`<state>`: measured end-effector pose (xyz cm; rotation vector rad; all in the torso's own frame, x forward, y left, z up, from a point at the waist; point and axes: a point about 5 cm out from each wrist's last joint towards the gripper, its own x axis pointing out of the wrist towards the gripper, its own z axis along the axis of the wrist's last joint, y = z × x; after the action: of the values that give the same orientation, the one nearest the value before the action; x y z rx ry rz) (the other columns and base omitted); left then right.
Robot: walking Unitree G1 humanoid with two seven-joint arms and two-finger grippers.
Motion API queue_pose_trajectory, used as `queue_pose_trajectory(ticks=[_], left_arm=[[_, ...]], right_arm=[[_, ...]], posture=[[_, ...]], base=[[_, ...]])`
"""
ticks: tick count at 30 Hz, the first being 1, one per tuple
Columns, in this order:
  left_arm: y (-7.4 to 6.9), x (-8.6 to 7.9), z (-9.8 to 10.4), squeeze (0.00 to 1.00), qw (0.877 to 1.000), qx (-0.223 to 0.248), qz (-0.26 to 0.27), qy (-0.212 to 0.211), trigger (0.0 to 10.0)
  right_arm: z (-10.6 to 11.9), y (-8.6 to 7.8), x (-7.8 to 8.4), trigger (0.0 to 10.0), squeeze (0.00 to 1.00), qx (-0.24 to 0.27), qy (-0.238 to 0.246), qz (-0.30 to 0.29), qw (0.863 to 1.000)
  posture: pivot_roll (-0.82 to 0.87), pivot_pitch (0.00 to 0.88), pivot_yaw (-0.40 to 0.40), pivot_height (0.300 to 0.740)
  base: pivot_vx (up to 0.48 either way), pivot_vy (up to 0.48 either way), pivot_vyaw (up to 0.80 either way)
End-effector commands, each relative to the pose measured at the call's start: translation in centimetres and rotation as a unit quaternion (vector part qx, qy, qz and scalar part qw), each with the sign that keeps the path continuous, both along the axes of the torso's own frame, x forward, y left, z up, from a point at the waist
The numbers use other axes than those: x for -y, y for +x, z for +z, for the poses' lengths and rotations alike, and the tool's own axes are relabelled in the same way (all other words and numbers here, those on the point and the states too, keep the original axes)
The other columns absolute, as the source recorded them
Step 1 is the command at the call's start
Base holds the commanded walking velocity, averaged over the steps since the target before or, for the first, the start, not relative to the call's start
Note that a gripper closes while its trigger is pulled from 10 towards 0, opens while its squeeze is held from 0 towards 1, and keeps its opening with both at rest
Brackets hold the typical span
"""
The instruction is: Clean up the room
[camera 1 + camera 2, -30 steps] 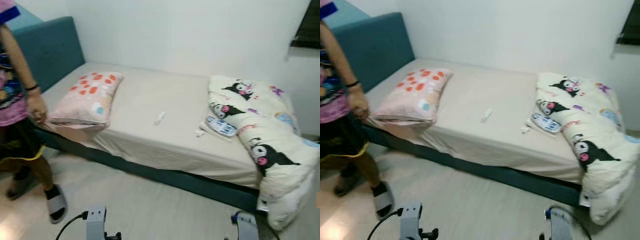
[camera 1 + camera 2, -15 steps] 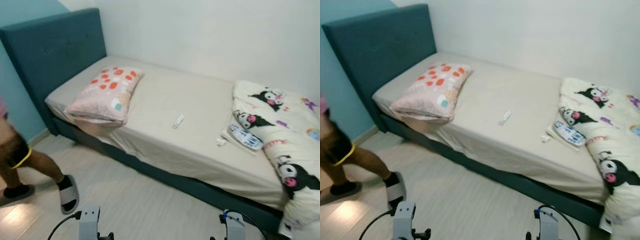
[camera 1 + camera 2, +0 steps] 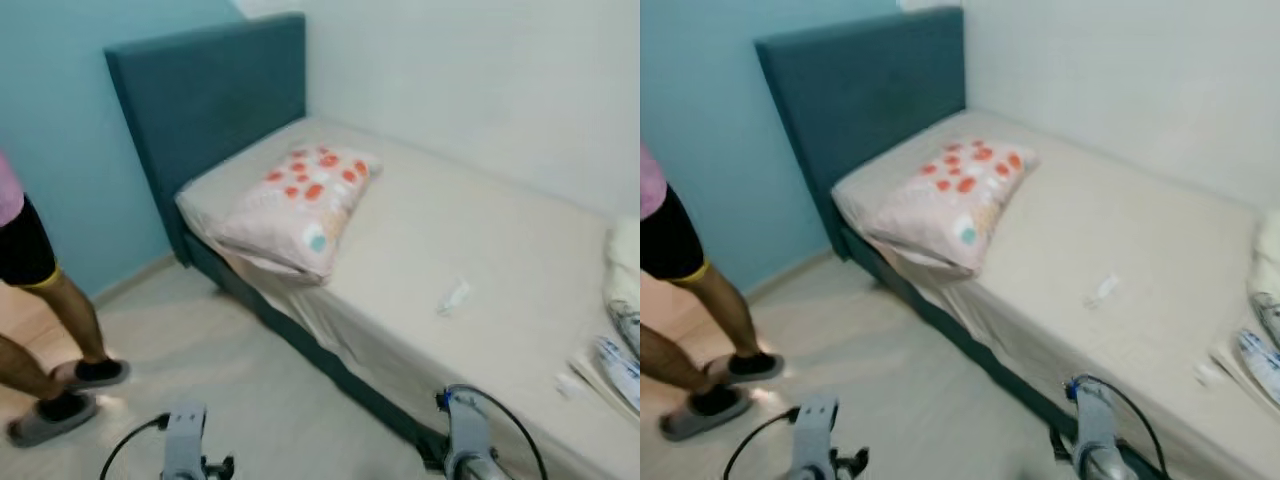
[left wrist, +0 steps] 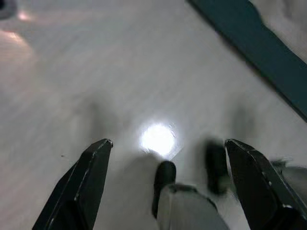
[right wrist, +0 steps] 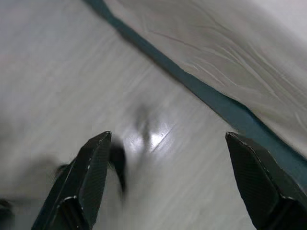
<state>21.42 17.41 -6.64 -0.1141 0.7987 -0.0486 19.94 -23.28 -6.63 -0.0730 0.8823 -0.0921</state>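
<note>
You can see the person [image 3: 40, 330] only from the waist down, because the picture's edge cuts off the rest. The bed [image 3: 500, 250] runs off the right side, so you can't see its far end. A quilt [image 3: 625, 270] and a blue and white thing [image 3: 620, 365] are cut off there too. The small white thing [image 3: 453, 296] on the sheet is too small to name. Both wrist pictures are blurry, and each hand's [image 4: 165, 187] [image 5: 165, 182] finger bases are cut off.
</note>
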Motion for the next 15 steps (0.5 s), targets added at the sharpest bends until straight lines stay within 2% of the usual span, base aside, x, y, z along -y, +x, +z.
queue_pose_trajectory(ticks=[1,9,15], left_arm=[[-0.89,0.34,-0.58,0.0,1.0,-0.018,0.002,-0.006,10.0],[-0.82,0.33,-0.55,0.0,1.0,-0.018,-0.002,-0.005,10.0],[-0.81,0.29,-0.54,0.0,1.0,-0.019,-0.002,-0.004,10.0]], right_arm=[[0.36,0.85,-0.51,10.0,0.0,0.008,-0.003,0.024,1.0],[0.35,0.97,-1.09,10.0,0.0,0.001,-0.013,0.087,0.996],[0.42,1.05,-1.21,10.0,0.0,0.002,-0.009,0.104,0.995]], posture=[[0.1,0.018,-0.035,0.74],[0.1,0.001,-0.032,0.74],[0.1,0.0,-0.032,0.74]], base=[[0.48,0.0,0.79],[0.48,0.0,0.79],[0.48,0.0,0.79]])
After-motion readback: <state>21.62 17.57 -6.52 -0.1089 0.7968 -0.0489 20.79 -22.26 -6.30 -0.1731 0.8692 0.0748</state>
